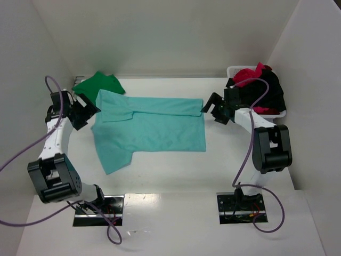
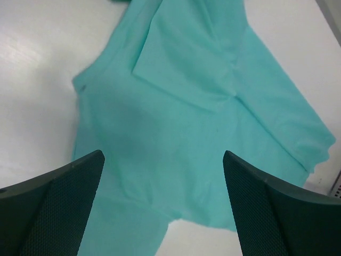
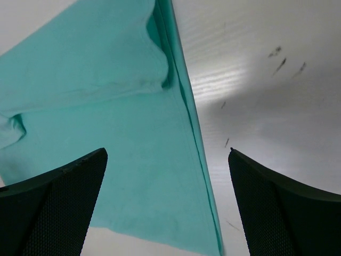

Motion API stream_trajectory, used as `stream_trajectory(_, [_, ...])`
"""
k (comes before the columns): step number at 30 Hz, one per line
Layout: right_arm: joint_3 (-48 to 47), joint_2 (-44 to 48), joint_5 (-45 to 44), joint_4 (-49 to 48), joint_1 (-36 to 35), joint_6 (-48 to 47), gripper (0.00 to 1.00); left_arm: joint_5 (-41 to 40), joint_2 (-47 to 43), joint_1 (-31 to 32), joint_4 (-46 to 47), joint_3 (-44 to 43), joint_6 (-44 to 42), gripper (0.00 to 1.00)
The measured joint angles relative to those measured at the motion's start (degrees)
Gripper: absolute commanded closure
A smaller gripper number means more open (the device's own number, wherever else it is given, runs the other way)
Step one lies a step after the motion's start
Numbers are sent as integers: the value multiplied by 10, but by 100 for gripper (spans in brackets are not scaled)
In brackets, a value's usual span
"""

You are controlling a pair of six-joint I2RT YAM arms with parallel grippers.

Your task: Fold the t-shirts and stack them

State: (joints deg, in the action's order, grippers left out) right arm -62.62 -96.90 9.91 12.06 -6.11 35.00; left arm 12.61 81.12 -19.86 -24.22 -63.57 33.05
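A light teal t-shirt (image 1: 149, 128) lies spread on the table, its far edge folded over toward the middle, one sleeve sticking out at the near left. It fills the left wrist view (image 2: 186, 122) and the left part of the right wrist view (image 3: 106, 133). A dark green t-shirt (image 1: 99, 84) lies folded at the far left. Red (image 1: 250, 73) and black (image 1: 270, 90) t-shirts are piled in the white basket (image 1: 233, 70) at the far right. My left gripper (image 1: 88, 109) is open and empty at the teal shirt's left edge. My right gripper (image 1: 210, 109) is open and empty at its far right corner.
White walls close in the table on the left, back and right. Bare table (image 1: 170, 170) lies in front of the teal shirt. The arm bases (image 1: 98, 205) sit at the near edge, with purple cables looping beside them.
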Motion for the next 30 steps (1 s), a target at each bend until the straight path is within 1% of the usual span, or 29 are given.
stream_trajectory(4, [44,38,10,0,0,5,0,-25,-94,25,-33,72,39,0])
stream_trajectory(8, [69,69,20,-5,0,12,0,-65,-165,75,-61,142,100,0])
stream_trajectory(10, [83,82,25,-13,0,17,0,-96,-215,100,-65,189,147,0])
stream_trajectory(12, [93,92,29,-15,0,21,0,-130,-280,115,-94,225,193,0])
stream_trajectory(13, [97,98,31,-16,0,24,0,-158,-327,117,-114,237,217,0])
stream_trajectory(16, [107,113,33,-19,0,29,0,-212,-392,118,-138,237,245,0])
stream_trajectory(17, [108,119,33,-21,0,31,0,-224,-394,118,-139,232,248,0])
stream_trajectory(19, [110,126,34,-24,0,33,0,-240,-358,118,-139,223,255,0])
stream_trajectory(22, [113,138,32,-26,0,35,0,-248,-259,118,-131,223,258,0])
stream_trajectory(24, [114,145,32,-26,0,35,0,-246,-220,118,-129,231,259,0])
stream_trajectory(30, [115,147,31,-26,0,44,0,-242,-208,118,-120,256,291,0])
